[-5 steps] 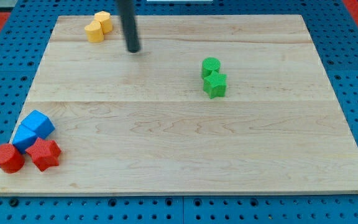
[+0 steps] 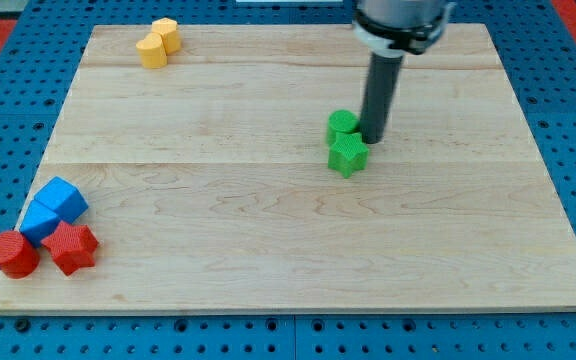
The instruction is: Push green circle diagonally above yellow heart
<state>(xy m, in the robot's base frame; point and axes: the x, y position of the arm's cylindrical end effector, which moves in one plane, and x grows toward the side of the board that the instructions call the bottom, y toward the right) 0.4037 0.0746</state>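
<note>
The green circle point(image 2: 342, 124) sits near the middle of the wooden board, touching a green star point(image 2: 347, 155) just below it. My tip point(image 2: 375, 138) stands right against the circle's right side, at the star's upper right. The yellow heart point(image 2: 151, 51) lies at the view's top left, touching a yellow hexagon point(image 2: 166, 33) above and right of it. The green circle is far to the right of and lower than the yellow heart.
A blue cube point(image 2: 64, 199), a second blue block point(image 2: 40, 222), a red circle point(image 2: 12, 254) and a red star point(image 2: 72, 248) are clustered at the board's bottom left corner. The board's edges point(image 2: 288, 305) border a blue pegboard.
My tip has moved from the top left, near the yellow blocks, rightward and down to the green circle's right side. The green circle and star have shifted slightly.
</note>
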